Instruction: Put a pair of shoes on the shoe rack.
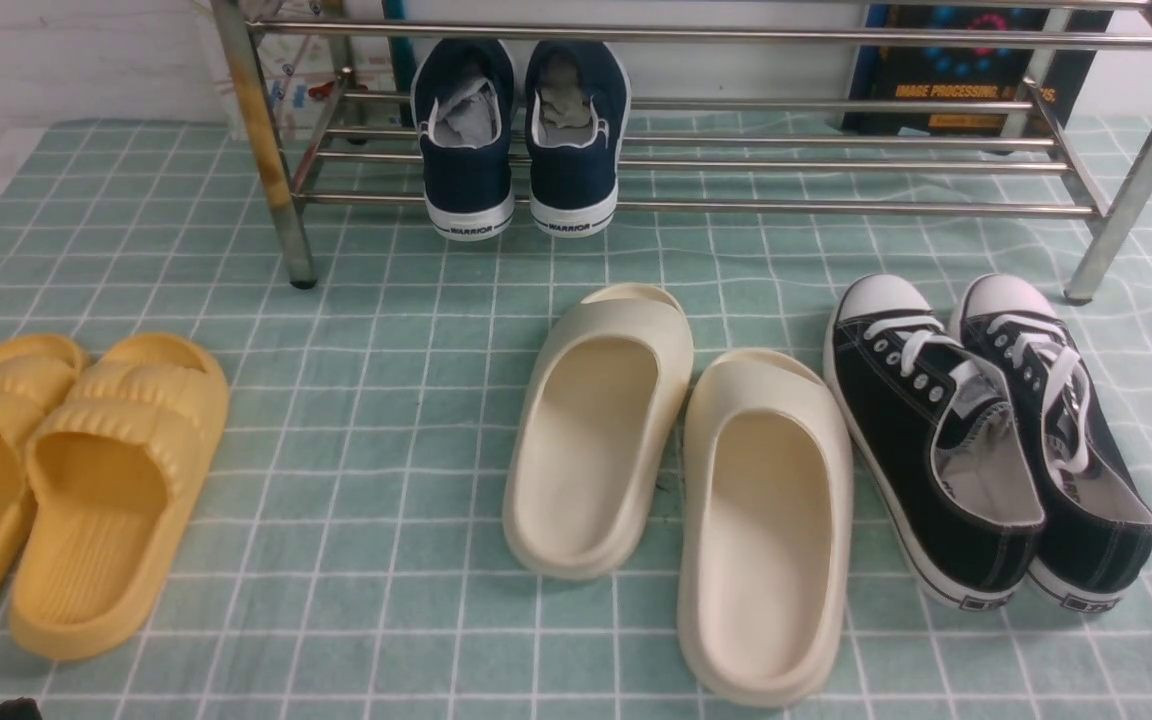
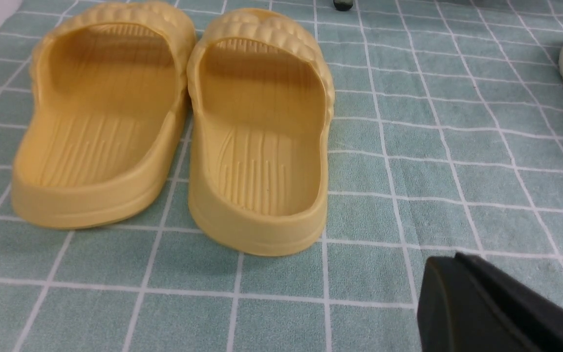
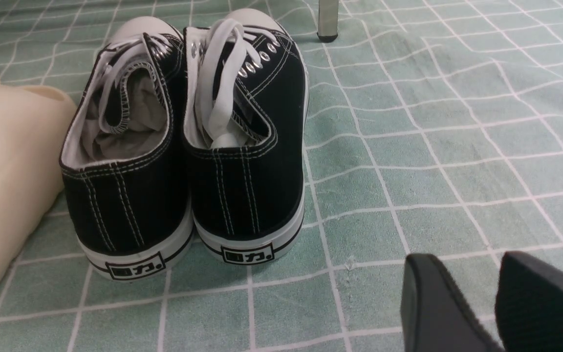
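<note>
The navy shoes (image 1: 521, 135) stand side by side on the lower bars of the shoe rack (image 1: 696, 160), heels facing out. On the checked cloth (image 1: 386, 400) in front lie cream slides (image 1: 676, 480), black sneakers (image 1: 986, 440) and yellow slides (image 1: 56, 480). The left gripper (image 2: 462, 274) is closed and empty; the right gripper (image 3: 496, 293) shows a narrow gap, holding nothing.

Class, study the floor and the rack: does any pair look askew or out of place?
The cream slides stand out: they are staggered, the left one nearer the rack and angled, not lined up like the yellow slides or black sneakers. The navy shoes sit neatly together on the shoe rack.
</note>
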Controlling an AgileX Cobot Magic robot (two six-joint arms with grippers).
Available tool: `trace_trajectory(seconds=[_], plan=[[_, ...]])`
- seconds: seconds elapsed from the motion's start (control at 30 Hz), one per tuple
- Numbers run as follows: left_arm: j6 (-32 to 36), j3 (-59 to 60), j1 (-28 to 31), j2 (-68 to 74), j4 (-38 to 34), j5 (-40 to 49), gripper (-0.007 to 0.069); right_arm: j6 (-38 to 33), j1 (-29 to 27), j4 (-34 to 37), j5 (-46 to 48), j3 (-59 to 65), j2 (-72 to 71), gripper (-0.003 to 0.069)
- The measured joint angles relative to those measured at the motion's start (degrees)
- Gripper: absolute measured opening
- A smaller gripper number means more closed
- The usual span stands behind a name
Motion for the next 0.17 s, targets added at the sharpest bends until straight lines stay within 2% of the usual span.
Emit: trace_trajectory(seconds=[0.17], plan=[[0.00,0.00,0.00,0.00,0.00,0.00,0.0011,0.00,0.00,0.00,0.00,0.00,0.00,0.0239]])
